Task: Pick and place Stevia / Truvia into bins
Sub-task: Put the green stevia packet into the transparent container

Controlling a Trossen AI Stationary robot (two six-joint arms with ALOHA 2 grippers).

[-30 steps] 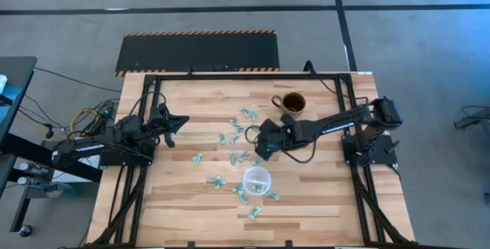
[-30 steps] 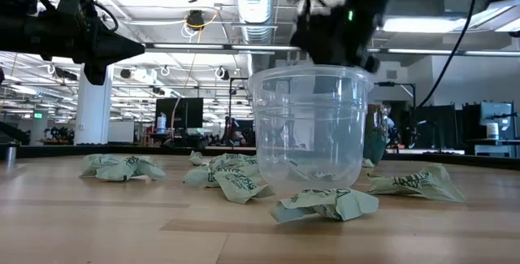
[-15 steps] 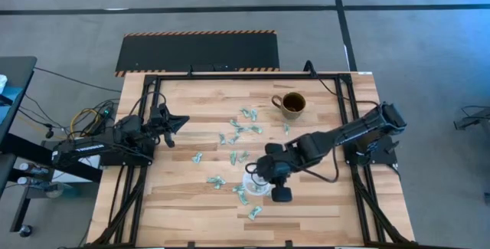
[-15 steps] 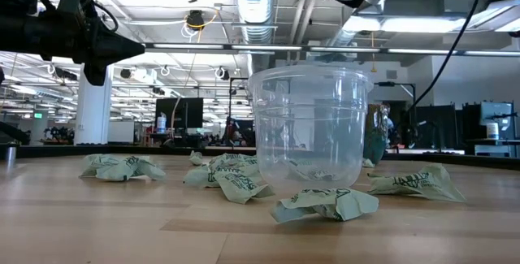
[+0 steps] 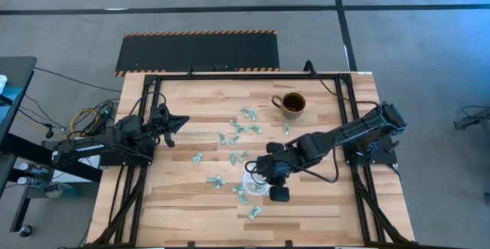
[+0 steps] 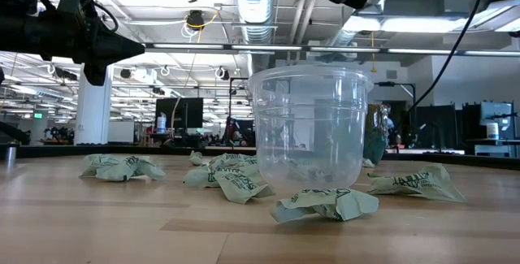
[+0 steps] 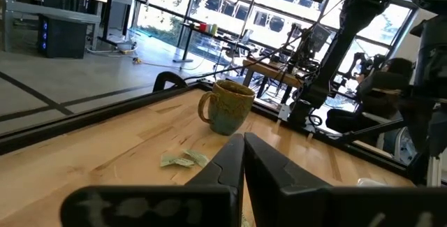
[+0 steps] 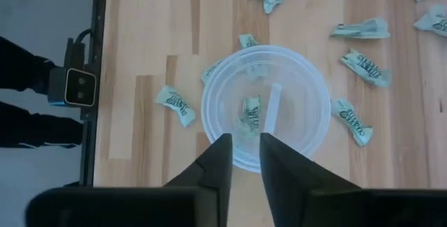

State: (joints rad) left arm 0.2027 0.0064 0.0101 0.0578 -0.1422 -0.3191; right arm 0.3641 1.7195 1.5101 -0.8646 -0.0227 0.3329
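Note:
The clear plastic cup (image 8: 307, 87) stands upright on the wooden table, toward the near edge (image 6: 309, 126). One pale green sachet (image 8: 251, 113) lies on its bottom. Several more sachets (image 5: 237, 138) lie flat around it (image 6: 231, 175). My right gripper (image 8: 243, 158) hangs above the cup's mouth (image 5: 260, 174), pointing steeply down. Its fingers stand a little apart with nothing between them. My left gripper (image 5: 178, 120) waits level at the table's left side, shut and empty (image 7: 243, 157).
A brown handled mug (image 5: 292, 103) stands at the far right of the table (image 7: 227, 106). Loose sachets lie close against the cup's foot (image 6: 325, 203). Black frame rails (image 5: 145, 111) run along the table's left and right sides.
My right gripper has gone from the sachets in the table's middle toward the near edge and up, tipping further down, and has stopped over the cup. It carried a green sachet, which has since left its fingers. The left arm has kept still.

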